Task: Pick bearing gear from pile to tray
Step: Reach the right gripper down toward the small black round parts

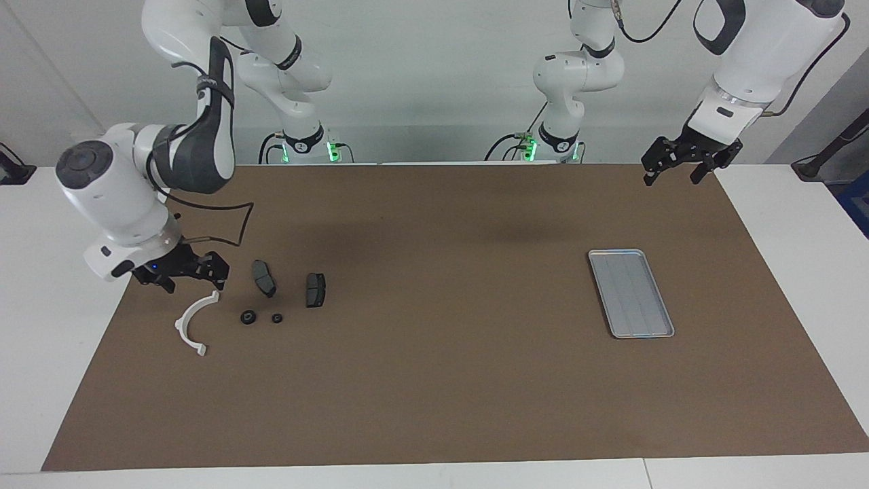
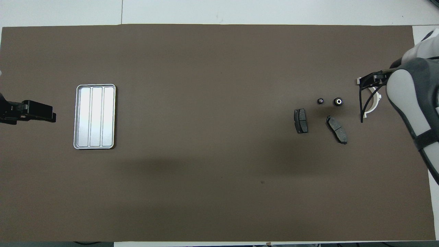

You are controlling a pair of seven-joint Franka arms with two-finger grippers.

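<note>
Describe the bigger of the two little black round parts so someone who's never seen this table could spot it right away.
Start at the brown mat and go to the pile of small parts at the right arm's end. Between the white curved bracket and a smaller black round piece sits the larger black round piece. It is wider than its twin and lies nearest the bracket.

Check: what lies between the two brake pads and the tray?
Nothing: between the brake pads and the tray, only bare brown mat, clearest in the overhead view.

The tray (image 2: 77,116) is smooth, shiny metal. The mat (image 2: 205,188) looks matt brown. The bracket (image 1: 191,324) seems white plastic.
</note>
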